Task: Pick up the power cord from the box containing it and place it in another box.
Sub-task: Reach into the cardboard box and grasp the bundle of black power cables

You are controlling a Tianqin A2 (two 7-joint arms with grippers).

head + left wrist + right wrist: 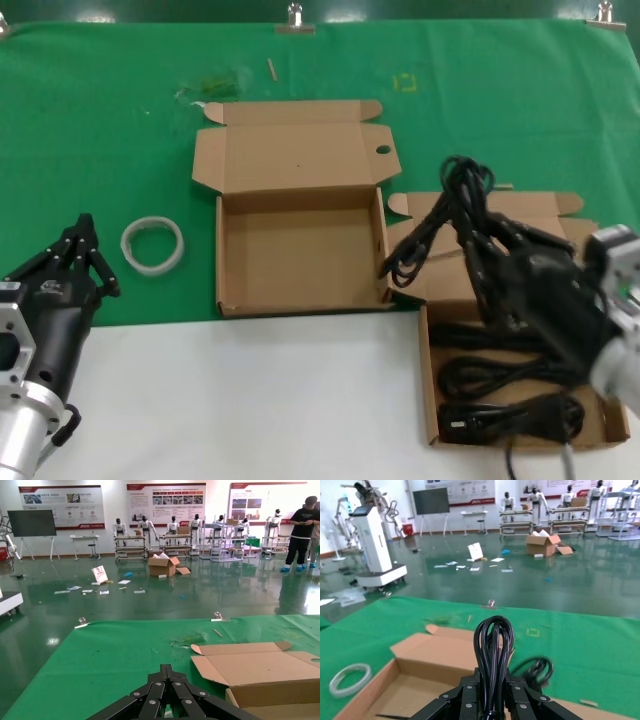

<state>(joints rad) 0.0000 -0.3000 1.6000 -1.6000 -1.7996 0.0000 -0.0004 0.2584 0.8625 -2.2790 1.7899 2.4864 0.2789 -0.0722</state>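
My right gripper (478, 238) is shut on the power cord (452, 205), a black looped bundle held above the left part of the box containing it (615, 425), the brown one with the wide short lid at the right. One loop sticks up and the other end hangs over that box's left edge towards the other box (300, 262), which is open and empty at the centre, with a tall lid bearing a round hole. In the right wrist view the cord (492, 645) stands up between the gripper (492, 682) fingers. My left gripper (85, 238) is shut and empty at the far left.
More black cords (505, 385) lie in the right box. A white ring (153, 244) lies on the green cloth left of the centre box; it also shows in the right wrist view (349, 678). The left wrist view shows the shut gripper (171, 672) beside the tall lid (260, 667).
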